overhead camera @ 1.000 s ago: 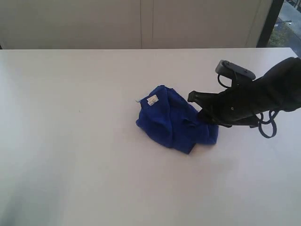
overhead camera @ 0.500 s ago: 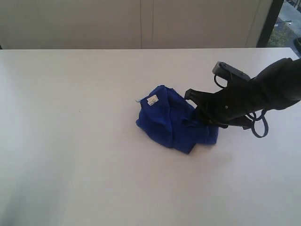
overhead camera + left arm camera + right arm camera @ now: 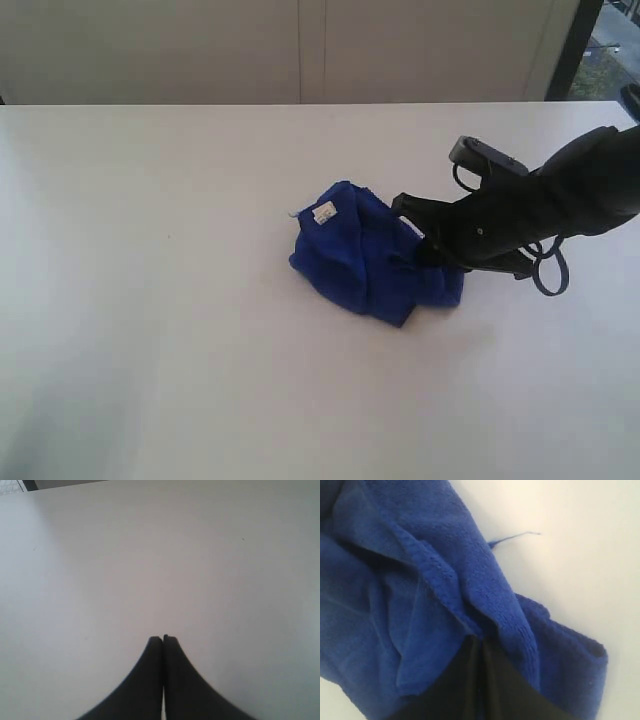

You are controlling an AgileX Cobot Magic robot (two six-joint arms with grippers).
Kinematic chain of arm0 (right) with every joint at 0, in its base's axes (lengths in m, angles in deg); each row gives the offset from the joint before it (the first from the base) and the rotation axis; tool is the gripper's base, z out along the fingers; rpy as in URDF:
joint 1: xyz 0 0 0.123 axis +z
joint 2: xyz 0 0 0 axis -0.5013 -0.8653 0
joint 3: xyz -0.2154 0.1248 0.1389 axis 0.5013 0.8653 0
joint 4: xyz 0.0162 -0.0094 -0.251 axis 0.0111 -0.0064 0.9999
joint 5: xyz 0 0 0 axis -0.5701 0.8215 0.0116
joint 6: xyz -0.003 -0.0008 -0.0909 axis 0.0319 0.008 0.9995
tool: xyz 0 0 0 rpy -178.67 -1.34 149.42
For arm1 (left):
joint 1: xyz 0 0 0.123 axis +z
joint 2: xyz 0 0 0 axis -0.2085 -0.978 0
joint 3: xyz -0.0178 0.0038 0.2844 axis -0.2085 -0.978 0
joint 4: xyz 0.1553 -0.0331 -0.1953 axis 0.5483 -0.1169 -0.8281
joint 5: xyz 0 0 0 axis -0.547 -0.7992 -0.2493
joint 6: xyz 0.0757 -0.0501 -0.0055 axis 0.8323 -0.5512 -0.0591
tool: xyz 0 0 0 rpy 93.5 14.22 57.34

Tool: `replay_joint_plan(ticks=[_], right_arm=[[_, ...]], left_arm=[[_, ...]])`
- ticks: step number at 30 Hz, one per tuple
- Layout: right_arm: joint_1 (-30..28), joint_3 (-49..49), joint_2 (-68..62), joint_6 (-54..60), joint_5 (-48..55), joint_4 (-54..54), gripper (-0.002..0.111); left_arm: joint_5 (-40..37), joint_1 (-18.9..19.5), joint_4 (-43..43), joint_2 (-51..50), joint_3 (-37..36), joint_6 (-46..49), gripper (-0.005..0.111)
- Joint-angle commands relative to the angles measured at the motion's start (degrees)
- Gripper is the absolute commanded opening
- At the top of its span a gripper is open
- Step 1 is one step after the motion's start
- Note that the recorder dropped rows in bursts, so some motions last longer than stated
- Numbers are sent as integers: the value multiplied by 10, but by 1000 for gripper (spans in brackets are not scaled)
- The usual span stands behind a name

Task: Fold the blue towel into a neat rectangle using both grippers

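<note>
The blue towel [image 3: 360, 262] lies crumpled in a heap near the middle of the white table [image 3: 150, 300], its white tag [image 3: 324, 212] facing up at the far left corner. My right gripper [image 3: 418, 252] presses into the towel's right side. In the right wrist view its fingers [image 3: 481, 642] stand shut together, tips tucked under a raised fold of the towel [image 3: 410, 590], with no cloth visible between them. A loose thread [image 3: 515, 537] trails onto the table. My left gripper [image 3: 163, 639] is shut over bare table and does not show in the exterior view.
A pale wall with panel seams [image 3: 310, 50] runs behind the table's far edge. A dark window frame [image 3: 565, 45] stands at the back right. The right arm's cable loops [image 3: 548, 270] hang just right of the towel.
The right arm has shifted a little left and down, pushing its shut fingers deeper into the towel's right side. The towel's shape has barely changed.
</note>
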Motion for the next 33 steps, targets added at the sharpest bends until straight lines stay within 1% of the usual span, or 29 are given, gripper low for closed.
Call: replay_joint_plan(ticks=[1, 5, 11, 14, 18, 23, 26, 33], right_arm=[[3, -1, 1, 8, -2, -2, 0], [3, -1, 28, 15, -4, -1, 0], [3, -1, 100, 93, -9, 12, 0], [3, -1, 136, 101, -9, 56, 0], [3, -1, 169, 100, 0, 172, 0], [3, -1, 176, 98, 1, 310, 0], [3, 2, 166, 98, -14, 329, 0], [3, 3, 158, 98, -23, 329, 0]], left_arm=[[1, 2, -1, 3, -3, -4, 0], [1, 2, -1, 3, -3, -4, 0], [1, 2, -1, 3, -3, -4, 0], [1, 2, -1, 3, -3, -4, 0], [1, 2, -1, 3, -3, -4, 0], [1, 2, -1, 3, -3, -4, 0], [1, 2, -1, 3, -3, -4, 0], [1, 2, -1, 3, -3, -4, 0]])
